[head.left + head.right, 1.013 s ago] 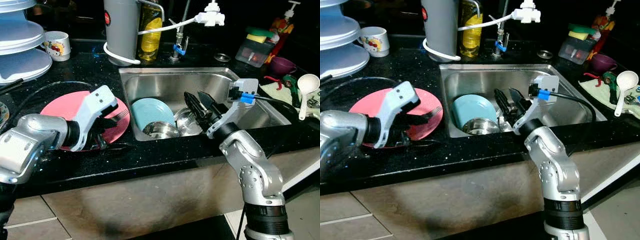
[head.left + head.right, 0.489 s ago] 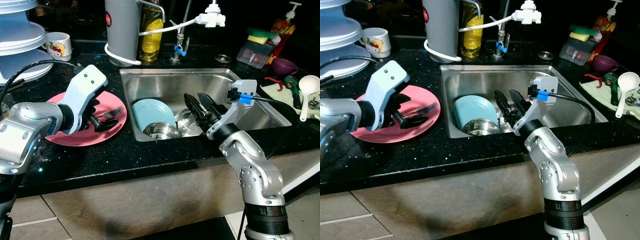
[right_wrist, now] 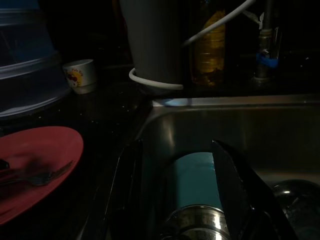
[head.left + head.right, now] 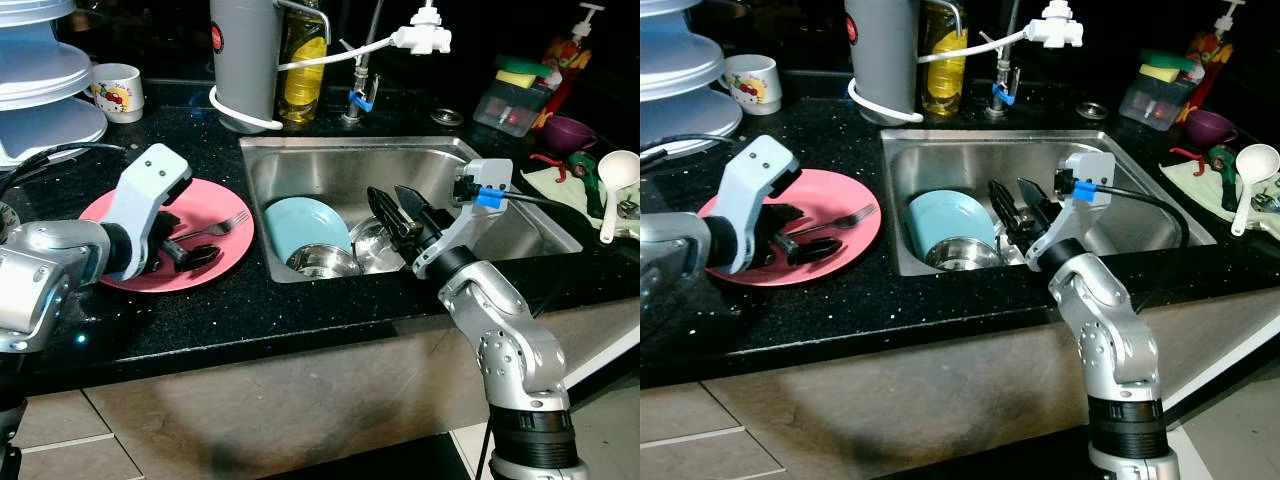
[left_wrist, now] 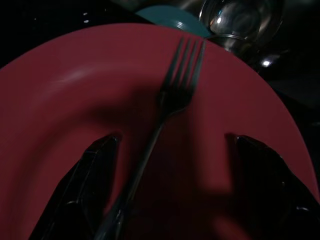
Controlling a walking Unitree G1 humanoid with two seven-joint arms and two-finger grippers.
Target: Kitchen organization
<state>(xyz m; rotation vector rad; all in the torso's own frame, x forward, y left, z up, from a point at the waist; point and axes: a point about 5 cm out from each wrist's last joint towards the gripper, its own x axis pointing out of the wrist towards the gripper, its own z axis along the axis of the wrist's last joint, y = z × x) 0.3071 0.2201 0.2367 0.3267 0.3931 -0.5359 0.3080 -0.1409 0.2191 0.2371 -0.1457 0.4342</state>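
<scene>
On the black speckled counter (image 4: 300, 310), left of the steel sink (image 4: 350, 165), a pink plate (image 4: 215, 205) carries a fork (image 4: 213, 227) lying with its tines toward the sink. Left end effector (image 4: 185, 255): low over the plate, fingers spread apart, one on each side of the fork handle; the wrist view shows both fingertips (image 5: 95, 160) near the plate surface with the handle between them, not clasped. Right end effector (image 4: 398, 212): held over the sink's front edge, fingers parted and empty, pointing toward the basin's contents. Inside the basin, a light blue plate (image 4: 300, 225) leans against the left wall, with a steel bowl (image 4: 322, 261) in front of it and a second steel vessel (image 4: 368, 240) just beside, next to the right end effector. Behind the sink stand a grey cylindrical container (image 4: 243, 55) ringed by a white cord, a bottle of yellow liquid (image 4: 300, 60) and a tap (image 4: 358, 90). A white mug (image 4: 117, 92) and stacked white lids (image 4: 45, 100) occupy the far left; a white ladle (image 4: 612, 180), a purple bowl (image 4: 566, 130) and a tub holding sponges (image 4: 515, 95) sit to the right.
</scene>
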